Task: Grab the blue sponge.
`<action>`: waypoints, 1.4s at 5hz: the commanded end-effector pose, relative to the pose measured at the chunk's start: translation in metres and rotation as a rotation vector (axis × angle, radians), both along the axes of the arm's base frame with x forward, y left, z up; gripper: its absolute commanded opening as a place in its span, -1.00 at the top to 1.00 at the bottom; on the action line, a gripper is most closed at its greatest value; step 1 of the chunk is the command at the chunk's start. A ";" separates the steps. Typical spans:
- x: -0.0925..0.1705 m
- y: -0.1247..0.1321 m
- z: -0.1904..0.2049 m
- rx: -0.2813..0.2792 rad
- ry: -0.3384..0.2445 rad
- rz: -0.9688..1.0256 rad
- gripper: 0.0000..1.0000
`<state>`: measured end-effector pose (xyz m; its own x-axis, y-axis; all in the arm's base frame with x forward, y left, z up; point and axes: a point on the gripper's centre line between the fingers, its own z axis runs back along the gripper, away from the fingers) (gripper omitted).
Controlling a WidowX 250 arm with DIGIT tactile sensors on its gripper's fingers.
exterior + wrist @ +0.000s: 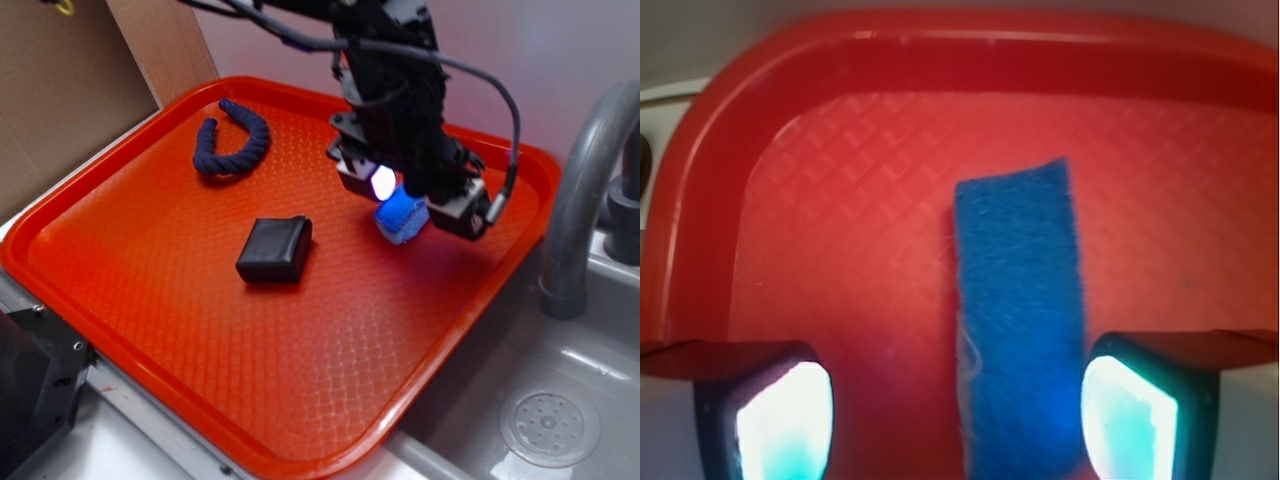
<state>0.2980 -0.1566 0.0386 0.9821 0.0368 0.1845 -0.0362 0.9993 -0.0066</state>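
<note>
The blue sponge (400,219) sits between the spread fingers of the end effector (412,200), nearer one pad (1127,413).

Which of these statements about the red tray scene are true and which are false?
1. The small bright-blue rectangular sponge lies between the tool's two fingers. True.
2. The dark navy twisted rope touches the black rectangular block. False: they lie apart.
3. The block sits in the grey sink. False: it lies on the red plastic tray.
4. A grey metal tap stands beside the tray. True.
</note>
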 end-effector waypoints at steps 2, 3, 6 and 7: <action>0.013 -0.004 0.013 -0.076 0.006 -0.017 1.00; 0.014 -0.003 0.012 -0.049 -0.002 -0.006 1.00; -0.020 -0.023 0.058 0.036 -0.013 -0.011 1.00; -0.038 -0.014 0.105 0.050 -0.038 0.035 1.00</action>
